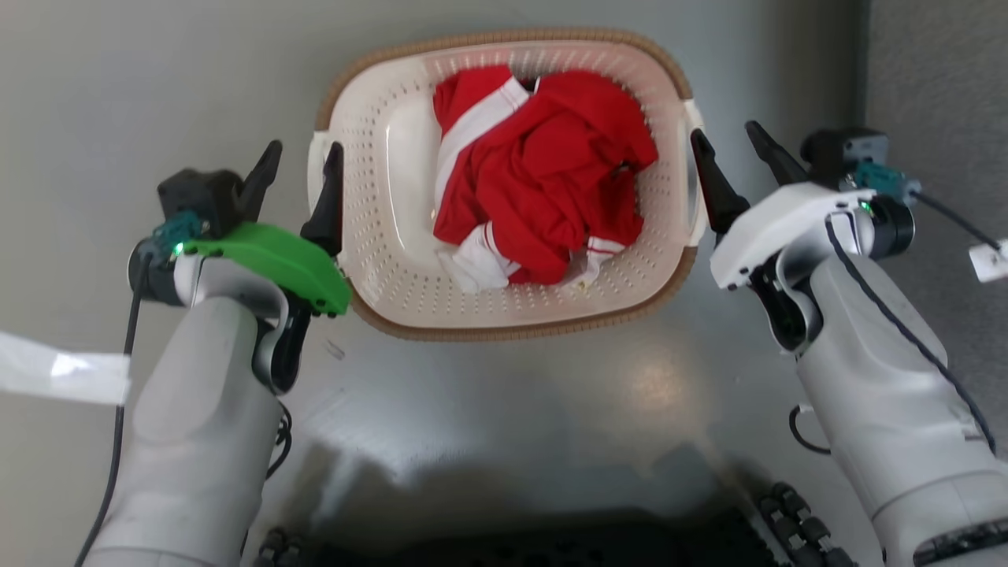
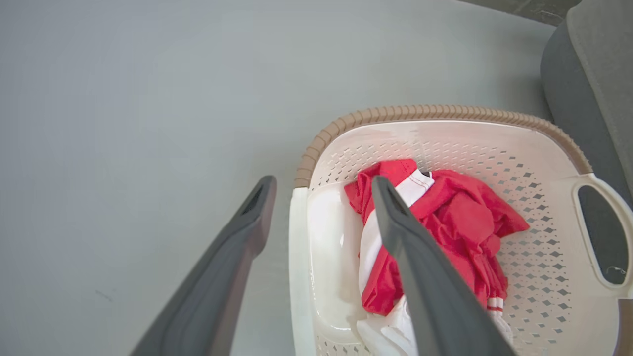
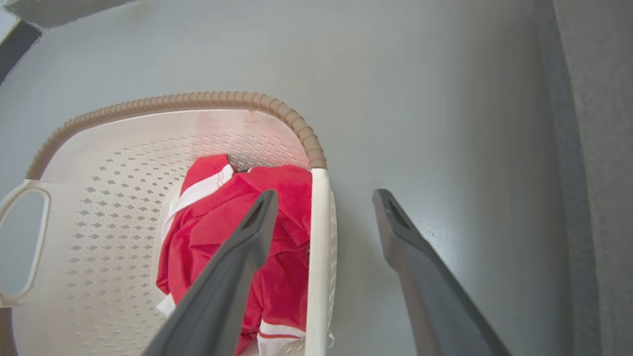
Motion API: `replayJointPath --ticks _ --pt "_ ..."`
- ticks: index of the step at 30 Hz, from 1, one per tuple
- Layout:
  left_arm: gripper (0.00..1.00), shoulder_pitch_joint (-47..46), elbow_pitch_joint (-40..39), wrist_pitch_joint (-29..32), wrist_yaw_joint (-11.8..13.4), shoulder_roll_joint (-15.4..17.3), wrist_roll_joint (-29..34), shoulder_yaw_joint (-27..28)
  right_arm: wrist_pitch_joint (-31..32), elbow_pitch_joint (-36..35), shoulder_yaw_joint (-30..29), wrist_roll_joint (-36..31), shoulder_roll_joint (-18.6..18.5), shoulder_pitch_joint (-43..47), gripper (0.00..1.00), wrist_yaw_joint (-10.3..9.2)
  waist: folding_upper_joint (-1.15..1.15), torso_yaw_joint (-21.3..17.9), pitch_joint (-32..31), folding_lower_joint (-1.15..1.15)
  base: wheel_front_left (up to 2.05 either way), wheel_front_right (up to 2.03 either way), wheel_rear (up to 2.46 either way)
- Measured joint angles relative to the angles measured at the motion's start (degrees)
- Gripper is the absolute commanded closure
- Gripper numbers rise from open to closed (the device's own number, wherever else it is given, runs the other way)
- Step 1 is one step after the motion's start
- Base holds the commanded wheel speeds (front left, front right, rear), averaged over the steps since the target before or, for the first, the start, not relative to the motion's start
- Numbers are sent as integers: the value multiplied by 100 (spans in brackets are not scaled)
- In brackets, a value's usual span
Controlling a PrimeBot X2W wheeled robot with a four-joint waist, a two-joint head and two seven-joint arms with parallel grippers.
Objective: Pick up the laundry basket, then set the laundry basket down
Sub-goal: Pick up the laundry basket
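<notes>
A cream-white perforated plastic laundry basket (image 1: 370, 236), rounded and rectangular with a ribbed brown woven-look rim, sat on the smooth, faintly glossy grey floor (image 1: 157, 79) straight ahead, between the two arms. Its walls were dotted with small diamond-shaped holes. Inside lay a crumpled red garment with white bands (image 1: 543, 173), soft and folded on itself.

The left gripper (image 1: 305, 150), behind a bright green wrist cover (image 1: 276, 260), had its two long, tapered dark fingers spread apart across the basket's white left handle (image 1: 315, 169), one finger outside and one over the interior. The right gripper (image 1: 723, 132) was likewise spread wide across the white right handle (image 1: 697, 181). Both wrist views showed the same straddle (image 2: 324, 180) (image 3: 325, 194), with nothing clamped; whether any finger touched plastic could not be told.

A dark grey textured surface (image 1: 937, 63) stood just beside the basket's right side. A white strip (image 1: 63, 374) hung by the left forearm, and a small white tag (image 1: 991, 260) dangled near the right wrist.
</notes>
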Motion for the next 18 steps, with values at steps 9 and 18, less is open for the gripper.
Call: replayJointPath --ticks 9,18 --pt "0 -500 624 274 -1 -19 -256 -190 242 631 164 -4 40 -538 0 -9 0 14 630 0 0 0 0" --pt "0 -876 1066 390 -1 -45 -435 -469 241 1076 237 10 43 -847 0 -9 0 78 977 0 0 0 0"
